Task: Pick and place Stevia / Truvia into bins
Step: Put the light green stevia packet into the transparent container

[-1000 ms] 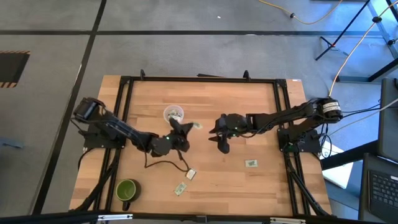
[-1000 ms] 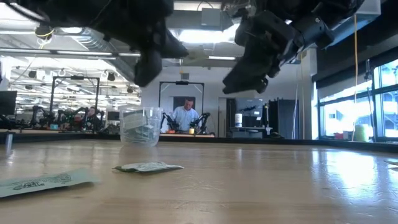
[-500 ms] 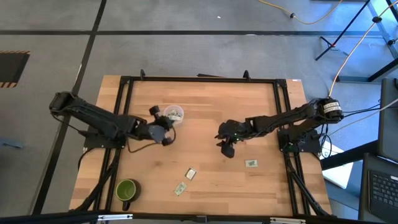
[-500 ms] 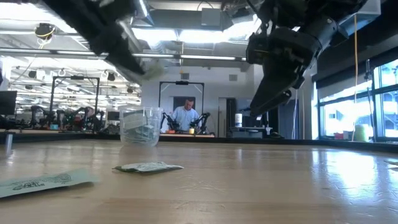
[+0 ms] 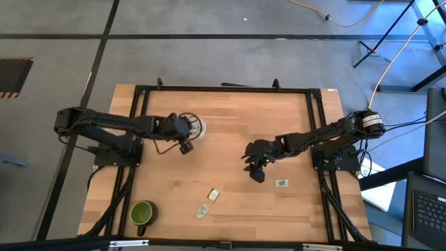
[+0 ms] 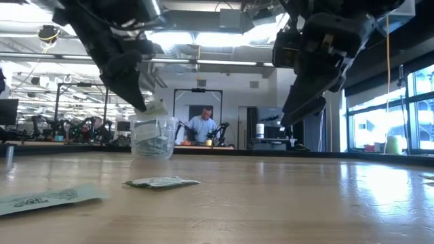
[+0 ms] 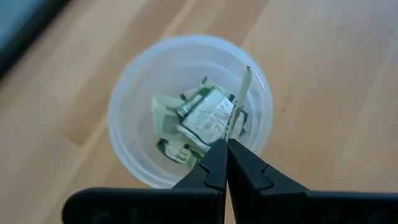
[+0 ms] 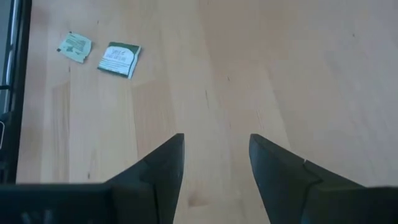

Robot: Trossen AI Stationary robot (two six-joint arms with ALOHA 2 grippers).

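Left gripper point(image 5: 187, 137): hovering over the clear cup point(image 5: 194, 128) in the upper left-centre of the high view; its jaws are pinching together on one sachet point(image 7: 241, 99), which is standing on edge above the cup's mouth.
Cup contents: several green and white sachets point(image 7: 198, 122) are lying crumpled inside the cup.
Right gripper point(image 5: 255, 166): hanging over bare counter point(image 5: 237, 111) just right of centre in the high view, with its jaws standing apart and nothing between them.
Loose sachets: one is lying at lower right of centre point(image 5: 281, 183), close to the right gripper; two more are lying near each other at lower centre point(image 5: 214, 194) point(image 5: 202, 211), well apart from the cup.
Green mug point(image 5: 142, 213): standing upright in the lower left of the high view.
Background: a person point(image 6: 201, 125) is showing in the room behind the cup in the low view.
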